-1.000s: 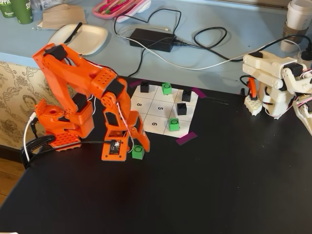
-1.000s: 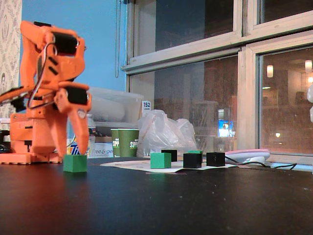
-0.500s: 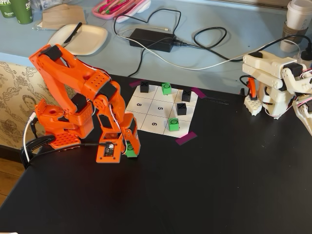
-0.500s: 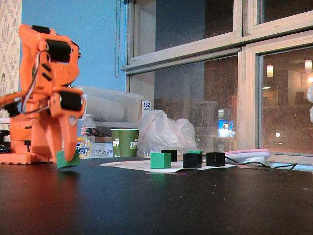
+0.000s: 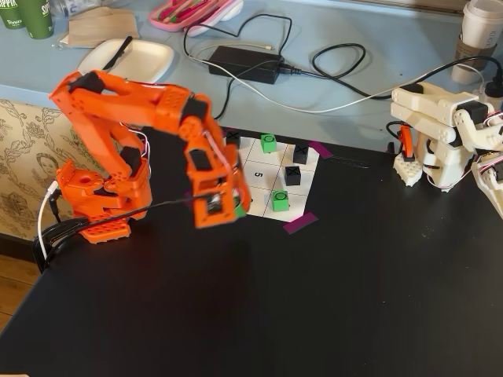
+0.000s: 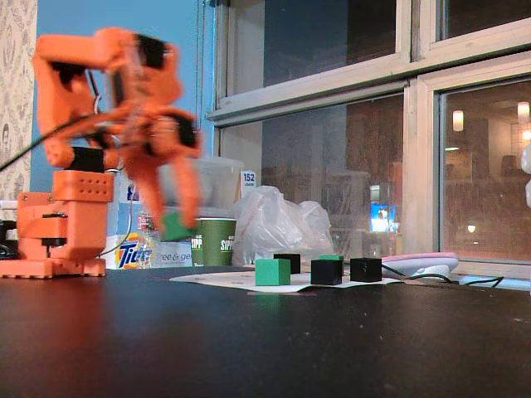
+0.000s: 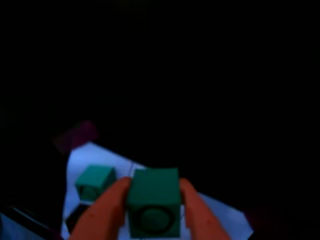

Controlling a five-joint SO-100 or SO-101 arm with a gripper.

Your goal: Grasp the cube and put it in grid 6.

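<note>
My orange gripper (image 5: 226, 209) is shut on a green cube (image 5: 239, 210) with a black O and holds it in the air over the near left edge of the white 3x3 board (image 5: 261, 187). In the wrist view the cube (image 7: 154, 202) sits between my two orange fingers (image 7: 102, 215), with the board below. In the side fixed view the gripper (image 6: 172, 222) carries the cube (image 6: 177, 225) well above the table. I can read the digit 5 (image 5: 258, 173) on the board, but no 6 shows; the arm hides part of the board.
Two more green O cubes (image 5: 269, 142) (image 5: 280, 201) and three black X cubes (image 5: 233, 138) (image 5: 300, 154) (image 5: 293, 175) stand on the board. Purple tape (image 5: 299, 222) holds its corners. A white arm (image 5: 444, 133) stands at the right. Cables and a power brick (image 5: 244, 63) lie behind.
</note>
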